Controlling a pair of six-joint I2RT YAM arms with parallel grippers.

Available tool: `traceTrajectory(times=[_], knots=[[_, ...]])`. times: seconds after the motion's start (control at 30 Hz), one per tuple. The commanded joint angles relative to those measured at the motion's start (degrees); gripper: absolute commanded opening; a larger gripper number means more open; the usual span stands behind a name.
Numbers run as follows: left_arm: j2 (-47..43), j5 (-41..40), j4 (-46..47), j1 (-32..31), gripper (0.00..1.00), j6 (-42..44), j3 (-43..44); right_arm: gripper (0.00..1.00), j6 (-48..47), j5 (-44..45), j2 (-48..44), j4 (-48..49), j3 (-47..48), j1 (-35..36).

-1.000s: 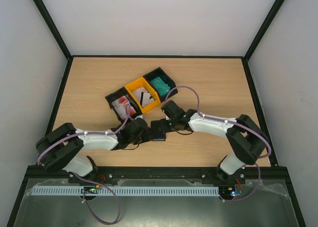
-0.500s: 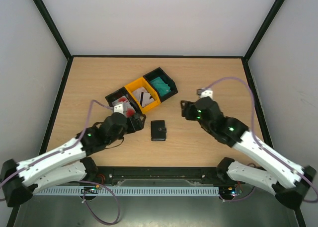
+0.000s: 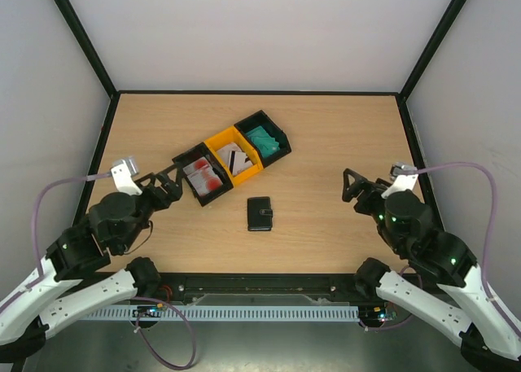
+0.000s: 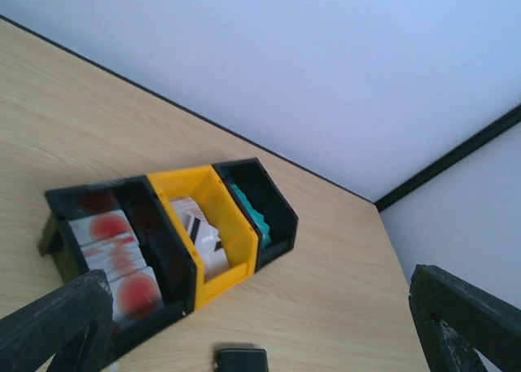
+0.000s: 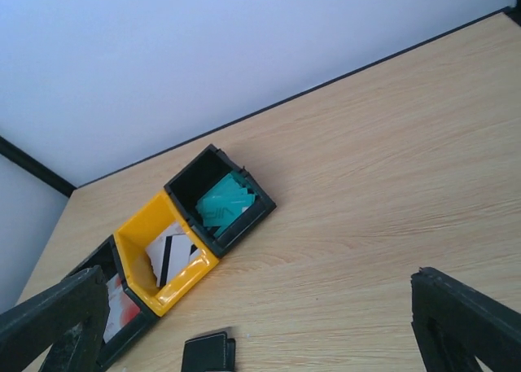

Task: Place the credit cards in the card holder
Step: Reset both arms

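The card holder (image 3: pixel 260 214) is seen lying closed on the table (image 3: pixel 326 136), just near of three bins. The credit cards (image 3: pixel 203 177) are sorted there: red-and-white in the left black bin (image 3: pixel 183 159), white in the yellow bin (image 3: pixel 220 136), teal in the right black bin (image 3: pixel 248 120). The left gripper (image 3: pixel 173 183) and right gripper (image 3: pixel 352 189) are held wide apart, well away from the holder on either side.

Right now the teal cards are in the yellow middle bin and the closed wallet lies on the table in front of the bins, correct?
Not quite: the teal cards sit in the black end bin, not the yellow bin, as the top external view shows. The closed wallet does lie on the table in front of them.
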Motion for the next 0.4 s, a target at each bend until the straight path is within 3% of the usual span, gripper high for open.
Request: traceTrajectory(times=[0.0,0.37], knots=[[0.05,-6.09,-6.48,-0.17,1.0,3.47,4.08,0.98,2.9,4.46,-2.64,-7.04,2.69,-0.11],[1.47,-6.73,-8.81,-0.12,1.0,5.91,7.39,0.98,3.3,5.43,-4.32,-8.71,2.46,-0.11]])
